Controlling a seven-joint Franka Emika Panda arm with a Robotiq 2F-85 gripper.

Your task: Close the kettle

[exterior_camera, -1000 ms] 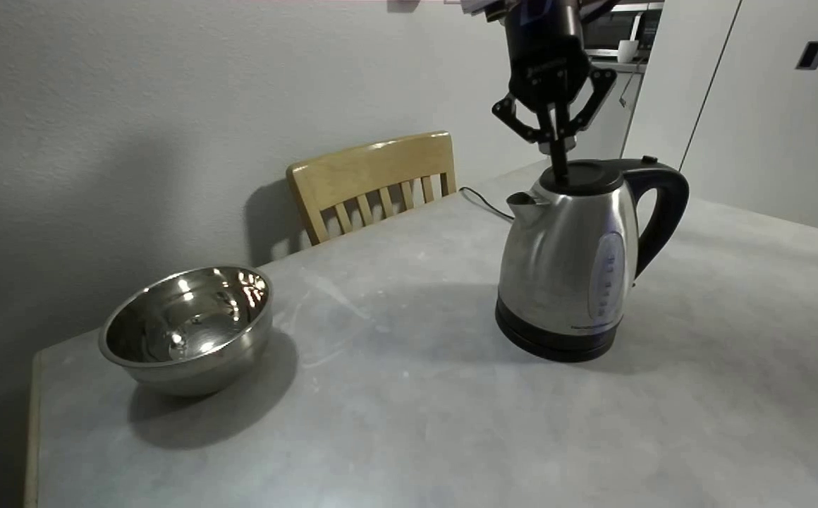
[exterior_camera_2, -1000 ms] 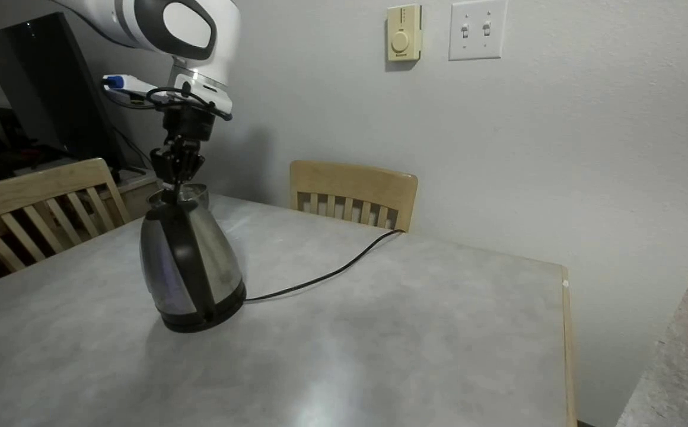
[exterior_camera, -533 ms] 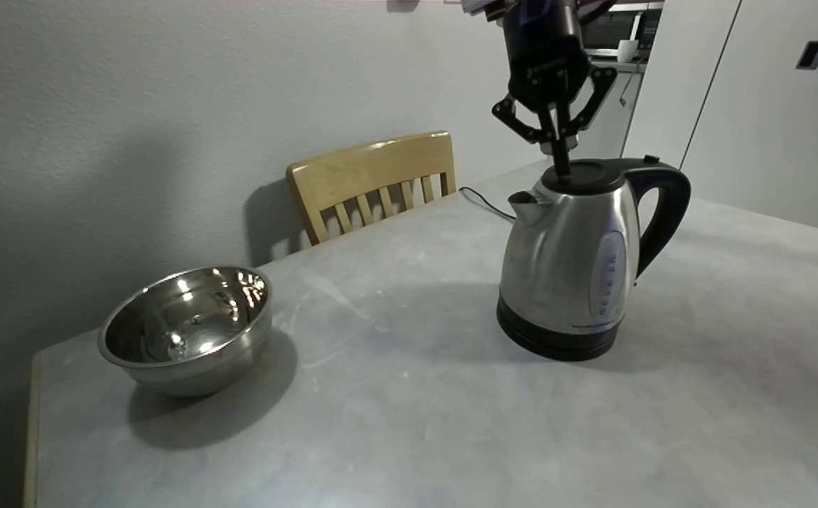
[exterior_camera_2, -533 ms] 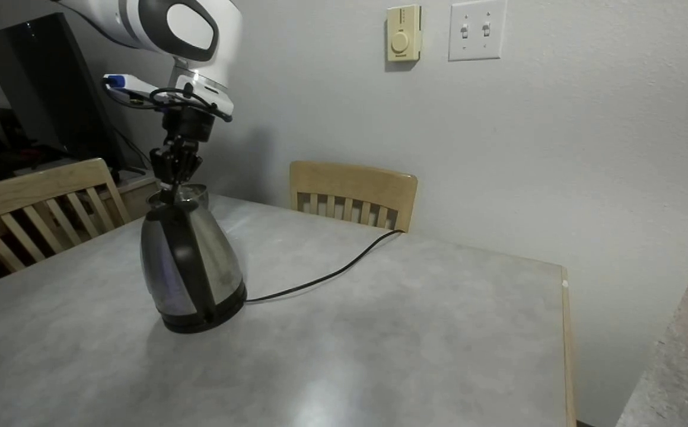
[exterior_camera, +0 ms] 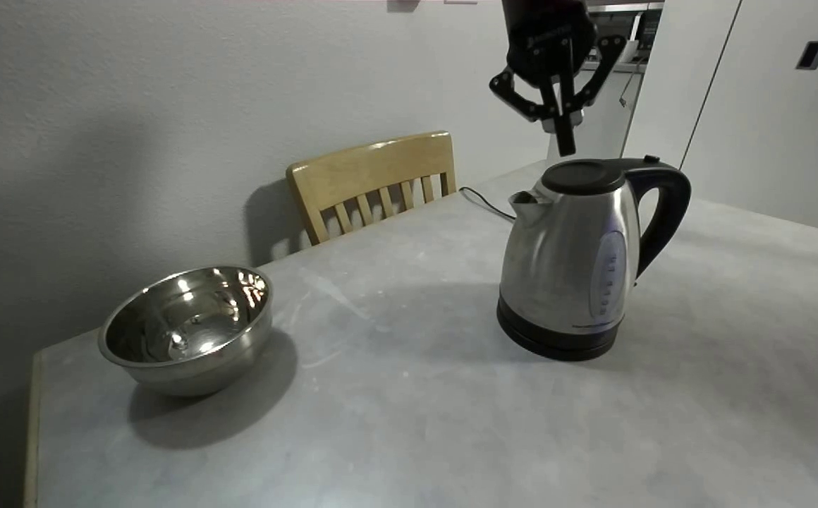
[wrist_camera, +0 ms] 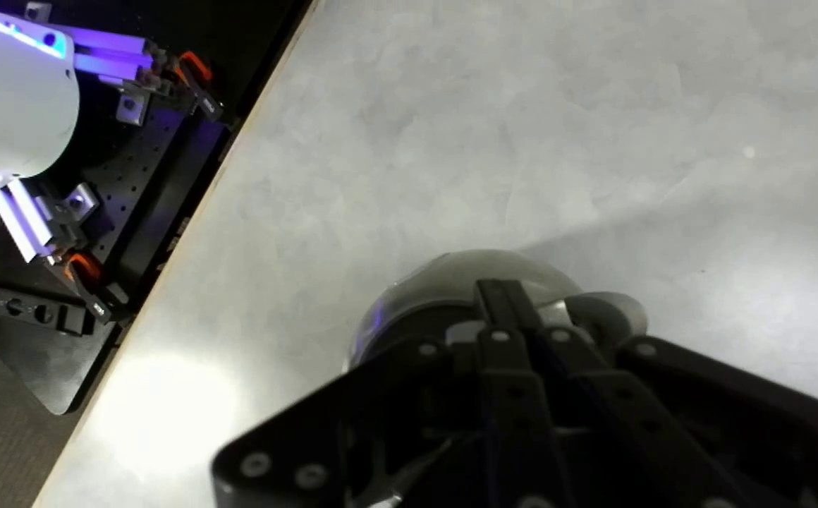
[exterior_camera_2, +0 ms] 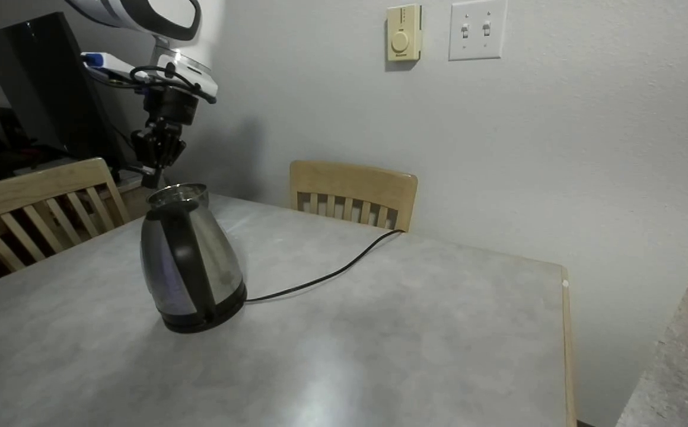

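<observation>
The steel kettle [exterior_camera: 557, 268] stands upright on the table, and it also shows in an exterior view from its handle side [exterior_camera_2: 219, 261]. Its black lid [exterior_camera: 582, 178] lies flat on top, level with the rim. The black handle [exterior_camera: 673, 204] points away from the spout [exterior_camera: 527, 204]. My gripper [exterior_camera: 565, 147] hangs just above the lid, apart from it, with its fingers together and nothing between them. In the wrist view the shut gripper [wrist_camera: 505, 286] covers much of the kettle [wrist_camera: 479, 274]; part of the lid [wrist_camera: 419, 323] and the spout show.
A shiny steel bowl [exterior_camera: 204, 377] stands near the table's far left in an exterior view. A black cord [exterior_camera_2: 332, 274] runs from the kettle's base to the table edge. Wooden chairs [exterior_camera_2: 353, 178] stand along the edges. The robot's base [wrist_camera: 17, 99] shows beyond the table edge.
My gripper has risen off the lid, where its fingertips stood half a second ago. It stayed shut. The lid is flat as before, and the kettle has barely moved.
</observation>
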